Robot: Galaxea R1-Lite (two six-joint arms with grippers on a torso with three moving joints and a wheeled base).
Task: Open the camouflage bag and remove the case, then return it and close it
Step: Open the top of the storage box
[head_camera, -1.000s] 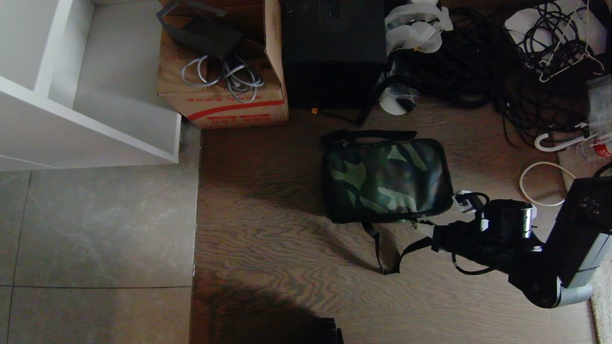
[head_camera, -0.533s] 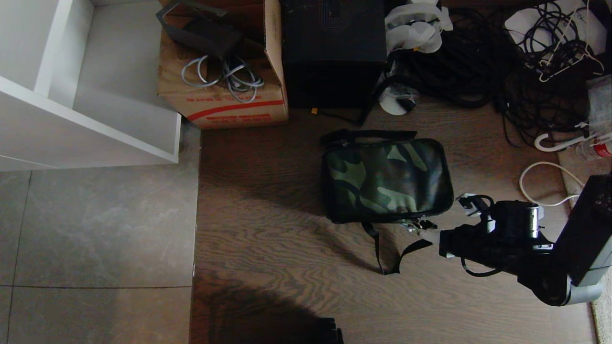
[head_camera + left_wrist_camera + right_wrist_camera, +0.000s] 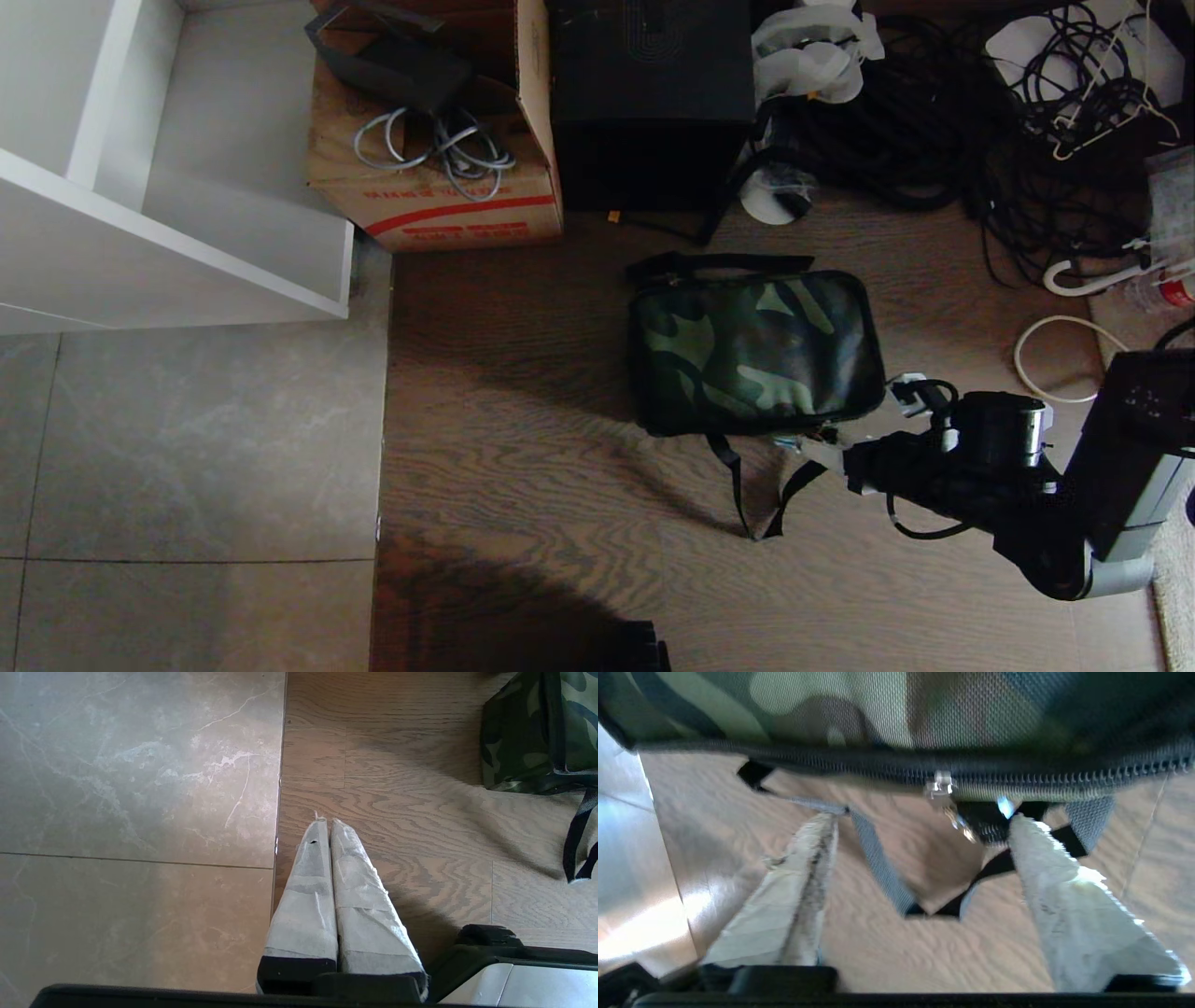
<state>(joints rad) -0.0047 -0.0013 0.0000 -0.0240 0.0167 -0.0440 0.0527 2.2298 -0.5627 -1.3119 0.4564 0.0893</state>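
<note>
The camouflage bag (image 3: 756, 350) lies zipped shut on the wooden floor, its black strap (image 3: 747, 495) trailing toward me. My right gripper (image 3: 826, 446) is low at the bag's near right corner. In the right wrist view that gripper (image 3: 923, 819) stands open, its taped fingers (image 3: 803, 882) spread wide just short of the zipper line. The silver zipper pull (image 3: 941, 786) hangs in the gap ahead of them, untouched. The case is hidden. My left gripper (image 3: 327, 822) is parked shut over the floor, well away from the bag (image 3: 537, 732).
Behind the bag stand a brown cardboard box (image 3: 439, 187) with a red stripe and a tall black box (image 3: 653, 103). Tangled cables (image 3: 980, 131) fill the far right, with a white cord loop (image 3: 1055, 364) beside my right arm. A white shelf unit (image 3: 168, 233) stands at the left.
My right gripper has opened from shut. It drew slightly away from the bag, then came back to the near right corner. The bag has not moved.
</note>
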